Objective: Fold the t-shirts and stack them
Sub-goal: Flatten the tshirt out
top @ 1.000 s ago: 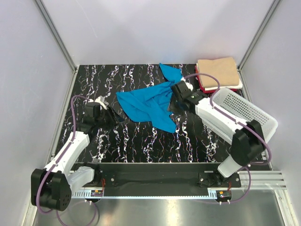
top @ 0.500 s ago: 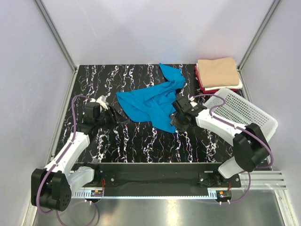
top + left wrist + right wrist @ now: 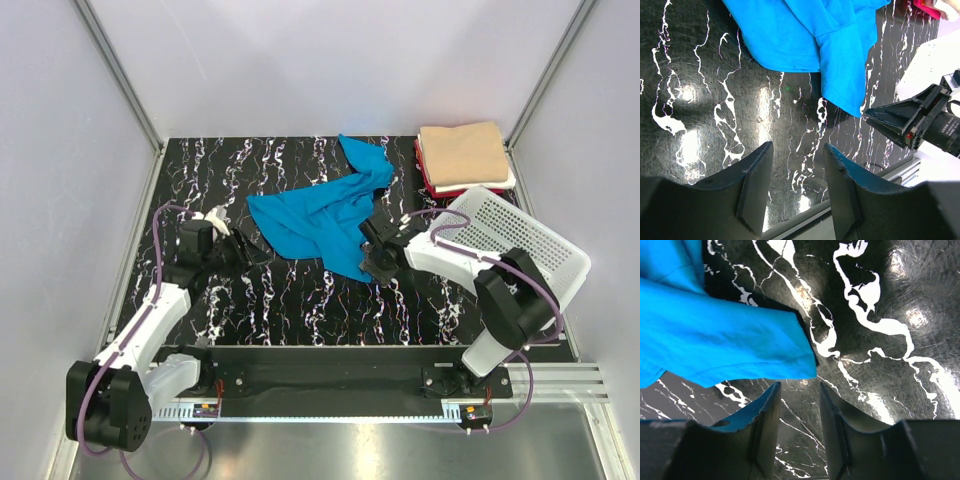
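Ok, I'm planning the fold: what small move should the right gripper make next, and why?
Probably ease the right gripper forward onto the near corner of the blue t-shirt and close: its jaws stand open and empty, and that corner lies just ahead, untouched.

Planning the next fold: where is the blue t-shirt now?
Top view: the blue t-shirt lies crumpled mid-table, left of the folded stack and white basket.

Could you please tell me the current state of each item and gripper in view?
blue t-shirt: unfolded, lying crumpled.
tan t-shirt: folded, on top of the red t-shirt.
red t-shirt: folded, underneath.
basket: tilted, looks empty.
left gripper: open, empty.
right gripper: open, empty, by the blue t-shirt's corner.
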{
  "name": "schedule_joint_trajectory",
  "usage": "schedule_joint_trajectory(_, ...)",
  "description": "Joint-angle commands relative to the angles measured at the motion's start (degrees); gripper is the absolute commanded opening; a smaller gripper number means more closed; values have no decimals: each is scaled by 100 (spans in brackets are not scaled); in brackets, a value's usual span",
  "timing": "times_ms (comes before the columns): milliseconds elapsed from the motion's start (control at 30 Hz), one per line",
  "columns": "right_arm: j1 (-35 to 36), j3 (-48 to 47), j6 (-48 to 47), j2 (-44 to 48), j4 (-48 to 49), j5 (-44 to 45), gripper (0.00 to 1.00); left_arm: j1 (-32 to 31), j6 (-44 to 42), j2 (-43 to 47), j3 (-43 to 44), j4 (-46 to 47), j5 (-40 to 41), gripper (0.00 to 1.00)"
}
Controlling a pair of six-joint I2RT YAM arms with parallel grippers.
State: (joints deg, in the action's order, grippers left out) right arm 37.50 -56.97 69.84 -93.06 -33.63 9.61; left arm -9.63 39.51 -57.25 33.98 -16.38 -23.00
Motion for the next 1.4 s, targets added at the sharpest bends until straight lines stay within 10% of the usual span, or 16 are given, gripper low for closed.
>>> schedule_joint_trajectory(0,91,10,231,-107,163,252,43,31,-4,-40,56,223,-134,49)
schedule_joint_trajectory(433,135,177,152,-547,339,402,39,40,268,-506,135,724,-116,48)
schedule_joint_trajectory(600,135,239,-49,-460,427,524,0,92,224,-952,285,926,182,48)
schedule_joint_trajectory(1367,-647,-2889,-3530,1536,-197,1307,0,506,207,-4179,1875,1612,191,44)
